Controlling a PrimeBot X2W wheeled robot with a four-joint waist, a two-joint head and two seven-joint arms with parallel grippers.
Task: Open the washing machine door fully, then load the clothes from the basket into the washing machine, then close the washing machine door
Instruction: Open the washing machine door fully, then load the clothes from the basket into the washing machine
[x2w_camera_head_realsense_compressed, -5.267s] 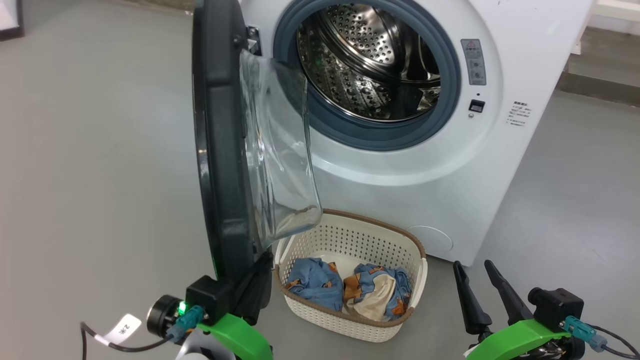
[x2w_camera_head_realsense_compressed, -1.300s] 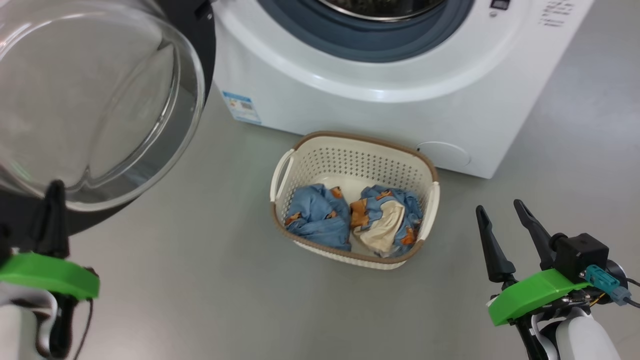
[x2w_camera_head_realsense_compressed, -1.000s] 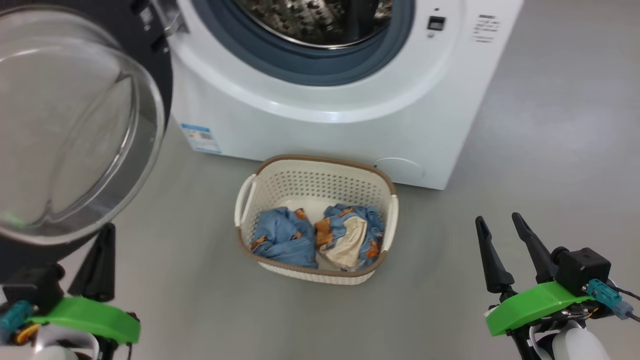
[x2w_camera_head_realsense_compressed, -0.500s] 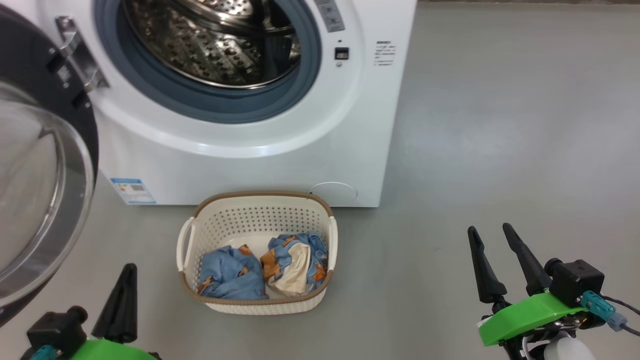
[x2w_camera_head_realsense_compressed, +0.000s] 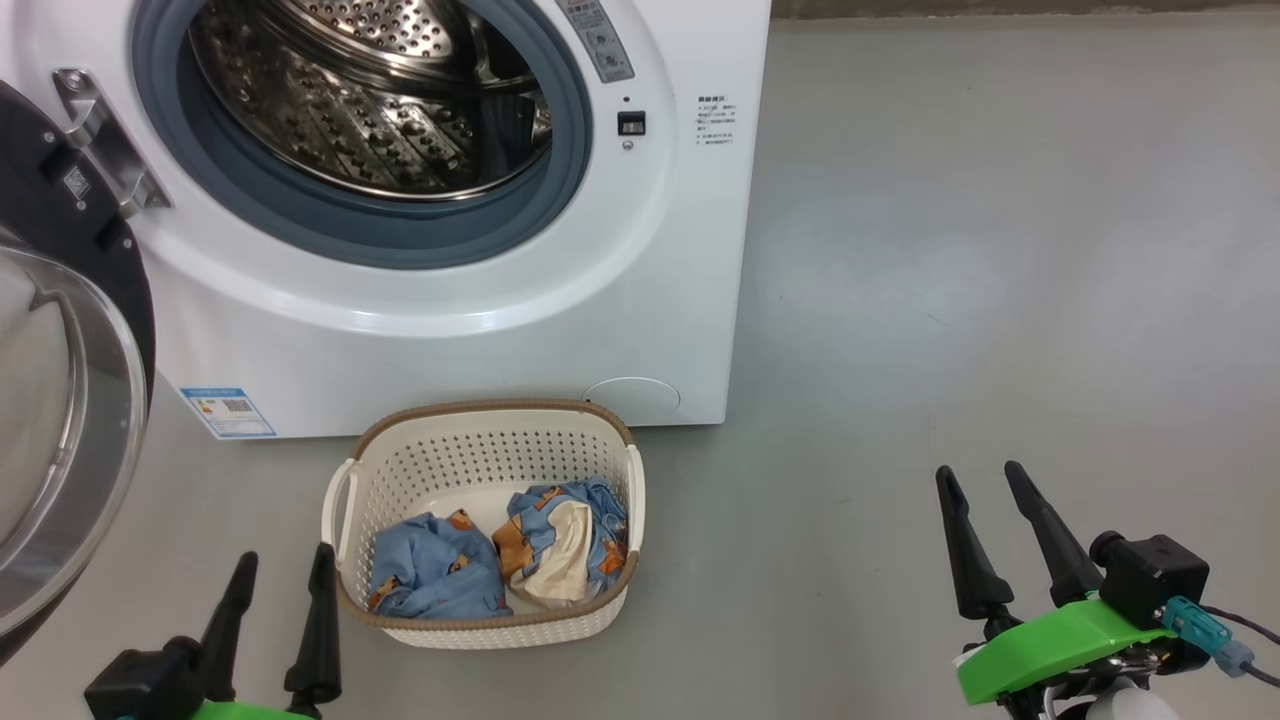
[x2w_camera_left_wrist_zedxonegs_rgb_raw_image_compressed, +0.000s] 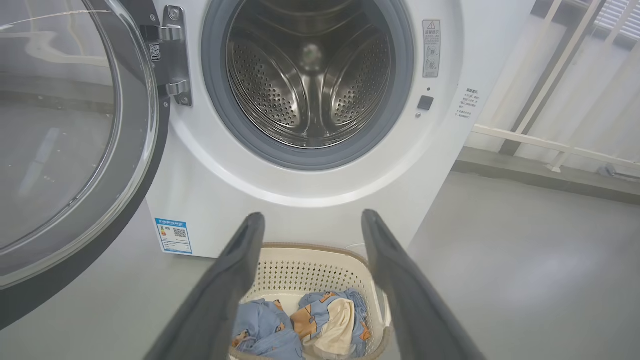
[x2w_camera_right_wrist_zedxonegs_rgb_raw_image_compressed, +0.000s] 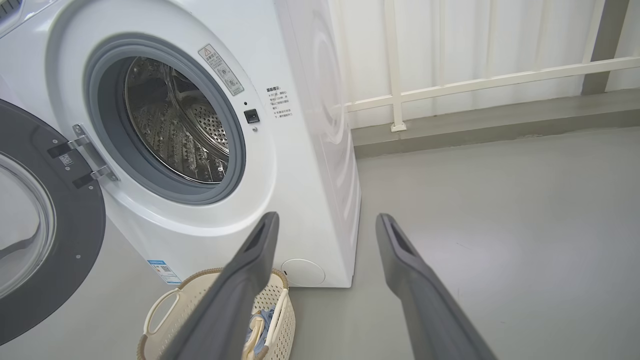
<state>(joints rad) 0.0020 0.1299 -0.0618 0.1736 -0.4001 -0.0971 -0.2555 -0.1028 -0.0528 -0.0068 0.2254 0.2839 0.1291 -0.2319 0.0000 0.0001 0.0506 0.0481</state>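
Left gripper (x2w_camera_head_realsense_compressed: 285, 553) and right gripper (x2w_camera_head_realsense_compressed: 978, 470) hover, fingers spread.

You have bright, soft, even light in all three views; shadows under the cream-white perforated plastic basket (x2w_camera_head_realsense_compressed: 480, 455) are faint. A pale sheen lies on the smooth grey floor (x2w_camera_head_realsense_compressed: 900, 280). Highlights glint in the perforated steel drum (x2w_camera_head_realsense_compressed: 340, 110), and the bulging clear glass bowl (x2w_camera_left_wrist_zedxonegs_rgb_raw_image_compressed: 55, 125) of the black-rimmed door (x2w_camera_head_realsense_compressed: 35, 180) carries reflections. Both wrist views bow straight lines near their edges.
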